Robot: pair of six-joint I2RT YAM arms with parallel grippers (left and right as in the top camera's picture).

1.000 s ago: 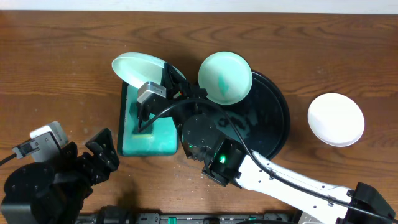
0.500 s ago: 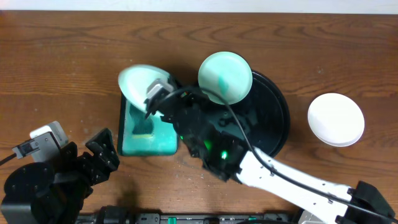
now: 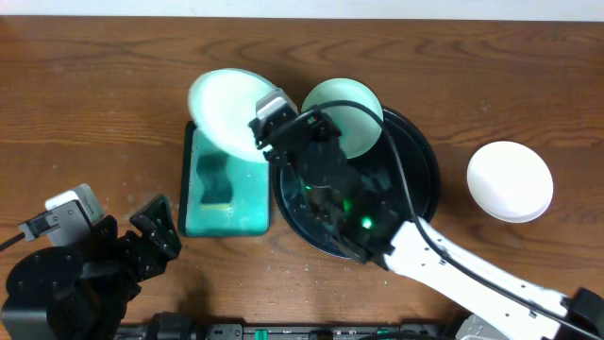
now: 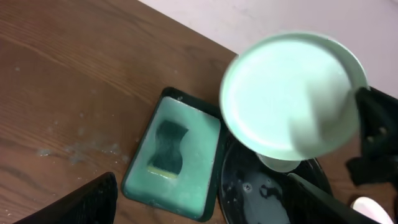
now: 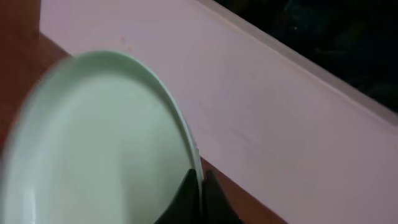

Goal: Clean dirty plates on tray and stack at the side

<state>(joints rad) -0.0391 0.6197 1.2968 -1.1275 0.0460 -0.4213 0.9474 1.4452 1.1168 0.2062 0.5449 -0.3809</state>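
Observation:
My right gripper (image 3: 266, 132) is shut on the rim of a pale mint plate (image 3: 226, 109) and holds it in the air above the far end of the teal basin (image 3: 247, 203). The plate fills the right wrist view (image 5: 93, 137), pinched between the fingers (image 5: 200, 186), and shows lifted in the left wrist view (image 4: 289, 93). A second mint plate (image 3: 357, 109) with a teal smear sits at the far rim of the black tray (image 3: 420, 179). A white plate (image 3: 510, 179) lies on the table right of the tray. My left gripper (image 3: 156, 236) is open and empty at the near left.
A dark teal sponge (image 3: 214, 179) lies in the teal basin, also in the left wrist view (image 4: 168, 146). The right arm stretches from the near right across the tray. A pale wall runs along the table's far edge.
My right gripper has carried the mint plate to the right from over the basin toward the tray. The left arm has not moved.

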